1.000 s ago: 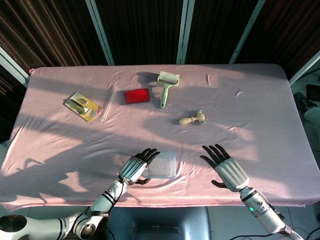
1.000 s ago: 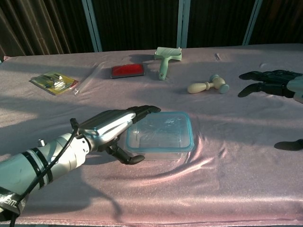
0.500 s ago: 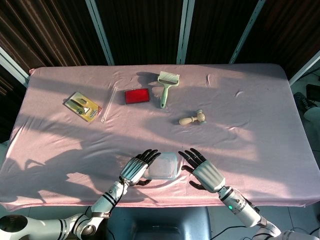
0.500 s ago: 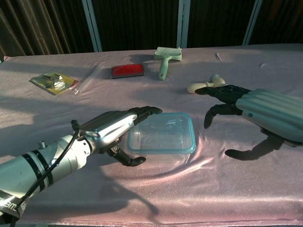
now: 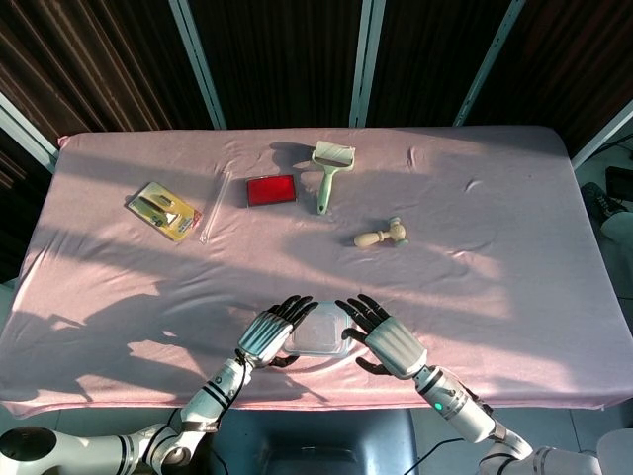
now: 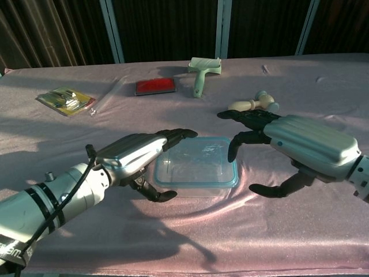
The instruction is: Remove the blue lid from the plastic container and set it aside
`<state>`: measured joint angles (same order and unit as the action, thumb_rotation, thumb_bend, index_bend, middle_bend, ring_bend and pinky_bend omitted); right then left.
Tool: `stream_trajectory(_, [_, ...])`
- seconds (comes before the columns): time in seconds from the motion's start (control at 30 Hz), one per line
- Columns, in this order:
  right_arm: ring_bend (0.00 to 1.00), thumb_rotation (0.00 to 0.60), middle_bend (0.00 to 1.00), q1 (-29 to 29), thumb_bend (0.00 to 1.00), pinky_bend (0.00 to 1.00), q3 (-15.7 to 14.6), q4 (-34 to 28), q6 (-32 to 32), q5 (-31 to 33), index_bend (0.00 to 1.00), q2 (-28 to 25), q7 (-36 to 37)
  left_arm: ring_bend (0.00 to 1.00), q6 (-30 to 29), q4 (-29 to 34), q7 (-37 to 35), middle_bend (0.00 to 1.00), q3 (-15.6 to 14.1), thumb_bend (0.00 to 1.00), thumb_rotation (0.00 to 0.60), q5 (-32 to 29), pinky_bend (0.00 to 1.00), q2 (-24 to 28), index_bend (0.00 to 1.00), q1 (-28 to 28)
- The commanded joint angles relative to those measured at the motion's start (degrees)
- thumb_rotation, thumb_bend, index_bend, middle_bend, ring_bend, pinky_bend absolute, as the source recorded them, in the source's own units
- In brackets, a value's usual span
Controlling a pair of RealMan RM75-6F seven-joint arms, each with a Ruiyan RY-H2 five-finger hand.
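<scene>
Container [image 6: 197, 166] near centre of tabletop [image 5: 495, 198], blue lid [image 6: 233, 173] still on. Left hand [image 6: 135, 156] braces its left side, right hand [image 6: 288, 144] spread just right, holding nothing. Risk: whole container lifts or slides on cloth if bracing is weak

My left hand [image 6: 135, 154] and right hand [image 6: 300, 141] are silver-grey with black fingers. Between them, the clear plastic container [image 6: 196, 169] wears its blue lid [image 6: 198, 162], a see-through panel with a blue rim. The tablecloth [image 5: 514, 228] is pale pink. Farther off lie a red block [image 5: 271, 190], a mint-green brush [image 5: 329, 168] and a yellow packet [image 5: 164, 210].
</scene>
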<state>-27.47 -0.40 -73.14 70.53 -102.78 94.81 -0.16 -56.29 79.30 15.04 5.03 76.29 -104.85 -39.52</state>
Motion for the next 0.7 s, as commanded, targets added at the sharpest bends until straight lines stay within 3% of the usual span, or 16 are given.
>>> stream_trajectory(0.03, [0.00, 0.600, 0.04, -0.63, 0.40, 0.00, -0.35, 0.91, -0.33, 0.67, 0.52, 0.91, 2.12, 0.57, -0.05, -0.12, -0.76, 0.82, -0.16, 0.32, 0.600, 0.53, 0.29, -0.14, 0.00, 0.07])
stream_trajectory(0.37, [0.00, 0.600, 0.05, -2.10, 0.40, 0.00, -1.08, 1.87, -1.91, 2.51, 0.52, 2.23, 8.23, 0.57, -0.75, -1.11, -2.46, 0.82, 0.05, 0.32, 0.600, 1.13, 0.29, -0.84, 0.00, 0.34])
stream_trajectory(0.7, [0.00, 0.600, 0.08, -2.72, 0.40, 0.00, -1.21, 4.27, -0.03, 2.17, 0.57, 3.67, 8.91, 0.56, -1.49, -1.93, -4.00, 0.81, -0.22, 0.32, 0.600, 2.08, 0.29, -1.08, 0.00, 0.78])
